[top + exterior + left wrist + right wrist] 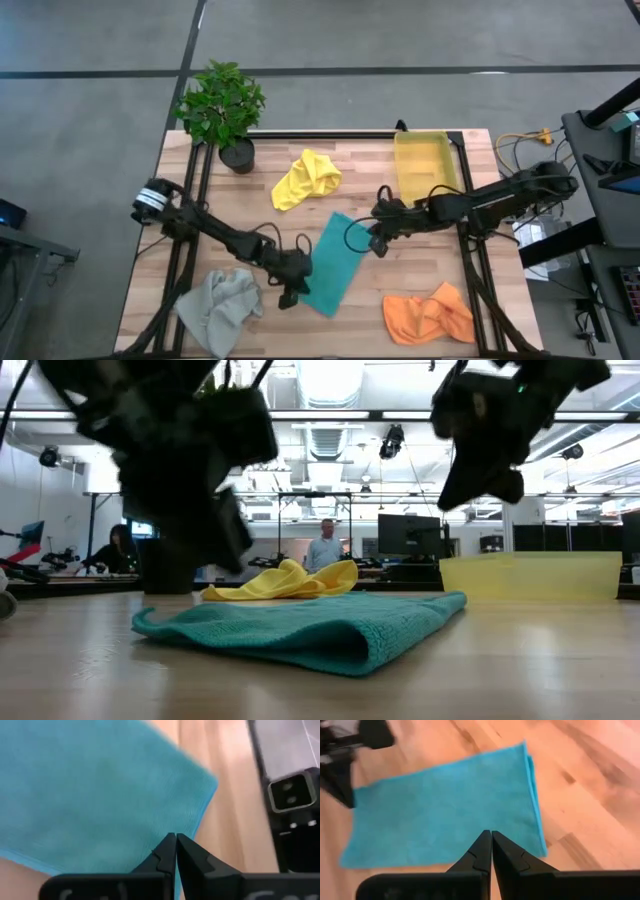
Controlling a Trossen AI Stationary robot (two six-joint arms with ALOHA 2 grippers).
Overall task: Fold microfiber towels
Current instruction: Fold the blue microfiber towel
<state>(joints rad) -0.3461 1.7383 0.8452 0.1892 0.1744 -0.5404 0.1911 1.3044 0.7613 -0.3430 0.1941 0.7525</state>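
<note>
The teal towel (333, 262) lies folded in a long strip at the table's middle, flat on the wood; it also shows in the low view (310, 625). My left gripper (290, 295) is shut over the towel's near left corner (100, 795). My right gripper (378, 245) is shut over its far right edge (445, 805). In the low view both grippers (215, 500) (480, 470) hang above the towel. The yellow towel (305, 180) lies crumpled at the far middle, the grey towel (220, 308) at the near left, the orange towel (428, 315) at the near right.
A rigid yellow bin (425, 165) stands at the far right, and a potted plant (222, 105) at the far left. A person (325, 545) shows in the room beyond the table.
</note>
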